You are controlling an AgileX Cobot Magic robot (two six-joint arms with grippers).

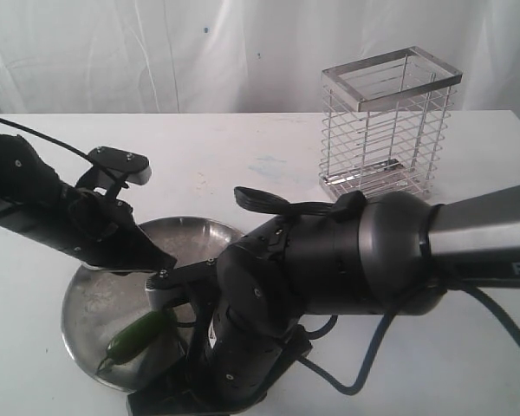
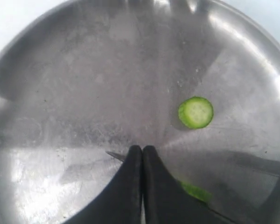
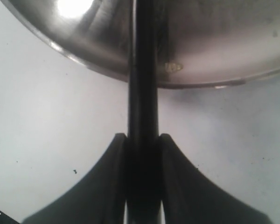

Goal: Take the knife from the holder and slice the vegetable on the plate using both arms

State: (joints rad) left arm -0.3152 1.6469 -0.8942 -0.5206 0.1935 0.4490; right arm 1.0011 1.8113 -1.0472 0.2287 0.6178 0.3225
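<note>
The steel plate (image 1: 95, 303) lies at the front left of the table. On it rests the green vegetable (image 1: 140, 335). In the left wrist view a cut round slice (image 2: 195, 112) lies on the plate (image 2: 84, 70), and part of the vegetable (image 2: 196, 191) peeks out beside one finger. My left gripper (image 1: 160, 260) (image 2: 142, 148) hovers over the plate, shut with nothing visible between its fingers. A thin pointed knife tip (image 2: 115, 155) shows beside it. My right gripper (image 3: 142, 136) is shut on the black knife (image 3: 142, 93), which reaches over the plate's rim (image 3: 214, 81).
The wire holder (image 1: 390, 121) stands at the back right with nothing in it. The bulky right arm (image 1: 347, 260) crosses the front of the table and hides the near side of the plate. A white curtain hangs behind.
</note>
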